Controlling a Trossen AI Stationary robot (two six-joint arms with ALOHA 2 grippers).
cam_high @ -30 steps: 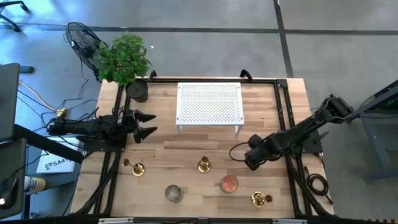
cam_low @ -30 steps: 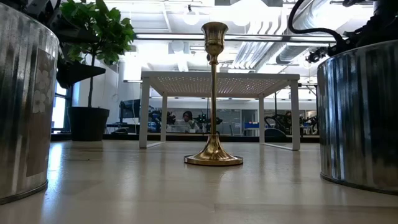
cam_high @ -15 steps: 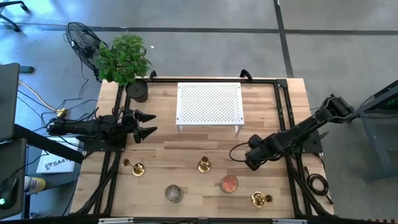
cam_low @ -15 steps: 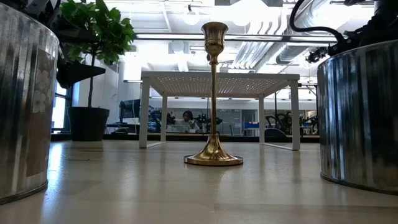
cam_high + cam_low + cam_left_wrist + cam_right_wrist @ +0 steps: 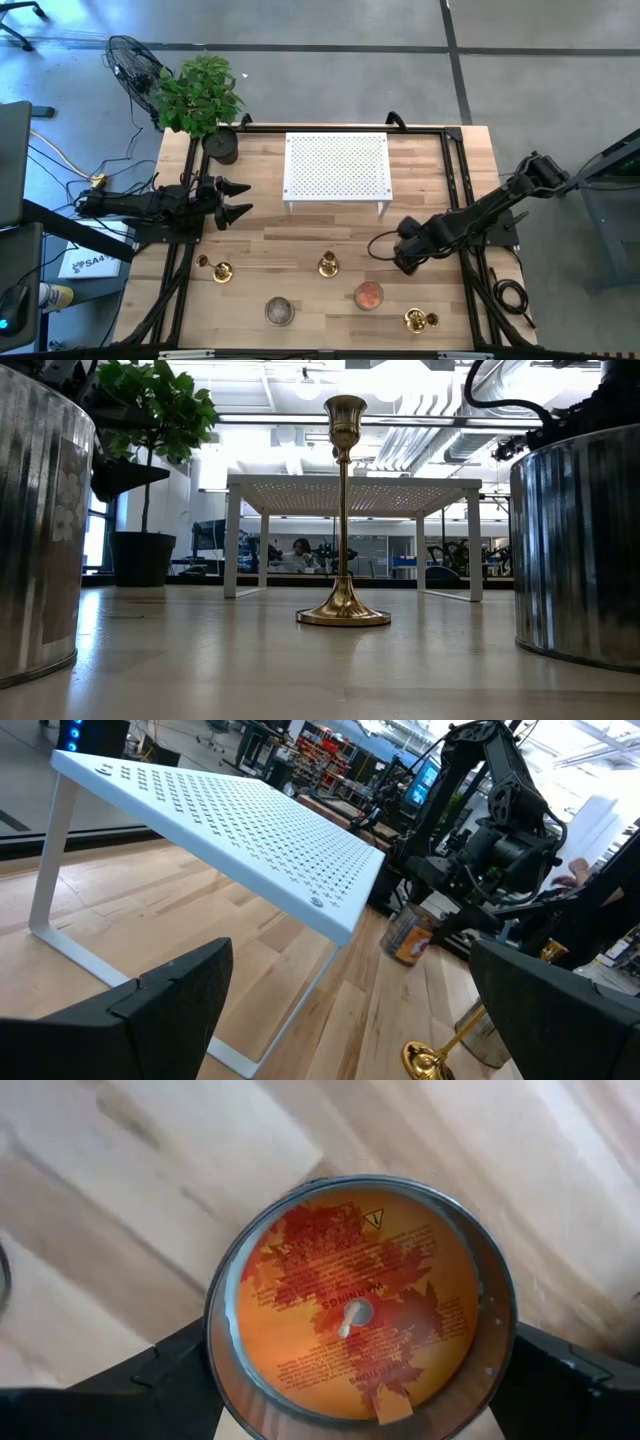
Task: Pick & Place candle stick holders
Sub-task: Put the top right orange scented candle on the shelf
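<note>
- While no candle stick holder is picked up yet, the white rack at the back of the table has no holder on it.
- Left gripper waits wide open and empty, near the left edge.
- Right gripper holds the orange candle jar.
- Three gold candle stick holders sit near the front, all left to move.

Light wooden plank table with black metal frame rails along its sides. On it: white perforated metal riser shelf at the far middle; potted green plant in a dark pot at the far left corner. Near edge, three small gold brass candlesticks, left, centre, right; a grey metal tin; an orange-red candle in a metal jar.
</note>
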